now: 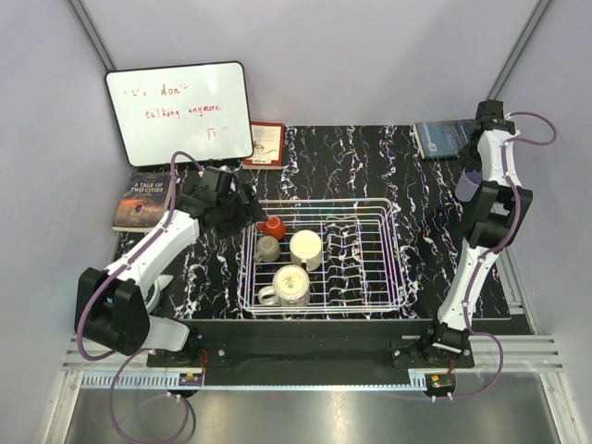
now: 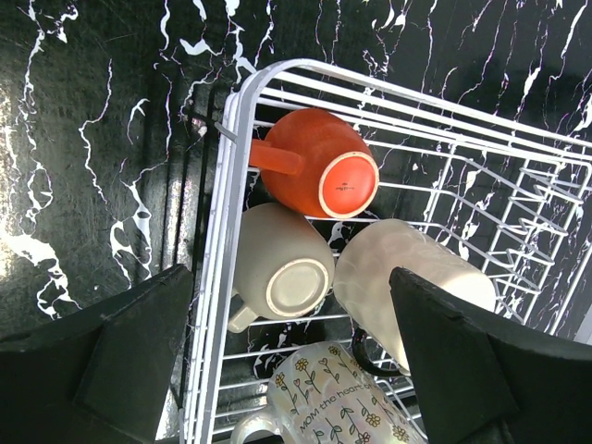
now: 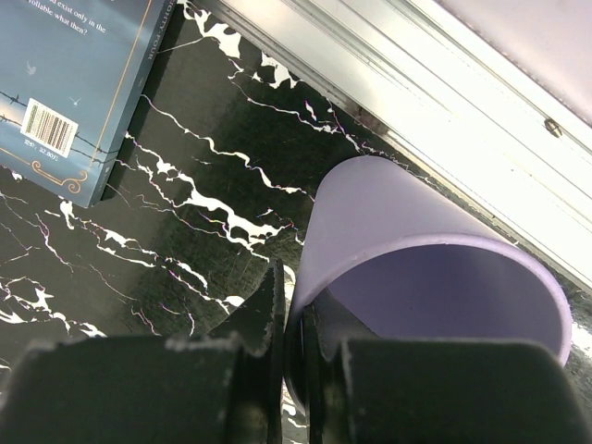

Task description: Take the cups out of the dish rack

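Packed close in the left half of the dish rack (image 1: 393, 277): orange cup (image 1: 273, 227), grey-brown cup (image 1: 268, 248), cream mug (image 1: 306, 248), flowered mug (image 1: 291, 287), barely a gap between. Right half open but for upright prongs (image 2: 541, 208). Open table (image 1: 435, 231) right of the rack. Rack's left wall between the spread fingers (image 2: 129, 351) of the left tool (image 2: 291, 342). At upper right, book (image 1: 442, 139) near the right tool (image 3: 294, 319), clamped on lavender tumbler (image 3: 398, 213).

Whiteboard (image 1: 178, 113) (red writing), paperback (image 1: 141, 199), blue book (image 3: 69, 83)

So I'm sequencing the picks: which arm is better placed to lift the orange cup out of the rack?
Left. The left gripper is open above the dish rack at its left end, near the orange cup; the right gripper is shut on the lavender tumbler, far from the rack.
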Robot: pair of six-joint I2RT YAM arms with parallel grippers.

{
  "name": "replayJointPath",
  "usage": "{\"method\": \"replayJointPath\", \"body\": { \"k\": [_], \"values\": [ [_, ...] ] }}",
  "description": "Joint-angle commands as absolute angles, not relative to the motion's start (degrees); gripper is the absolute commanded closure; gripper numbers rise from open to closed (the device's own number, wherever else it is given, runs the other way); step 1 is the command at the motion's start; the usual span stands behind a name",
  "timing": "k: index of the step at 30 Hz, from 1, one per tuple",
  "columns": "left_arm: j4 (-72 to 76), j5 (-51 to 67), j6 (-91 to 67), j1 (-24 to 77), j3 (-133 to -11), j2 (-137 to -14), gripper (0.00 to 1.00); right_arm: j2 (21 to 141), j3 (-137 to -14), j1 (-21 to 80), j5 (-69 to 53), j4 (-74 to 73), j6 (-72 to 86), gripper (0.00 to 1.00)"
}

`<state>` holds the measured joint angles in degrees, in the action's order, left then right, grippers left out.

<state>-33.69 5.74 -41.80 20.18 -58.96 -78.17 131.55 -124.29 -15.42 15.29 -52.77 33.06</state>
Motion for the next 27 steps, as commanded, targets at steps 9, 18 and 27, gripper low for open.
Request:
{"method": "replayJointPath", "body": {
  "k": [9,18,27],
  "values": [
    [-33.0,4.8,-41.0,20.9,-60.8,-75.3,0.09,126.8,-122.7,-14.9,13.3,-51.9,34.2,0.58],
    [-33.6,3.0,-39.8,21.3,-61.0,-73.2,0.09,120.6,-125.3,-14.9,11.5,-52.0,37.6,0.25],
    [-34.2,0.9,-37.9,22.2,-61.5,-71.5,0.09,111.1,-128.1,-12.1,10.7,-55.4,40.3,0.12]
  ]
}}
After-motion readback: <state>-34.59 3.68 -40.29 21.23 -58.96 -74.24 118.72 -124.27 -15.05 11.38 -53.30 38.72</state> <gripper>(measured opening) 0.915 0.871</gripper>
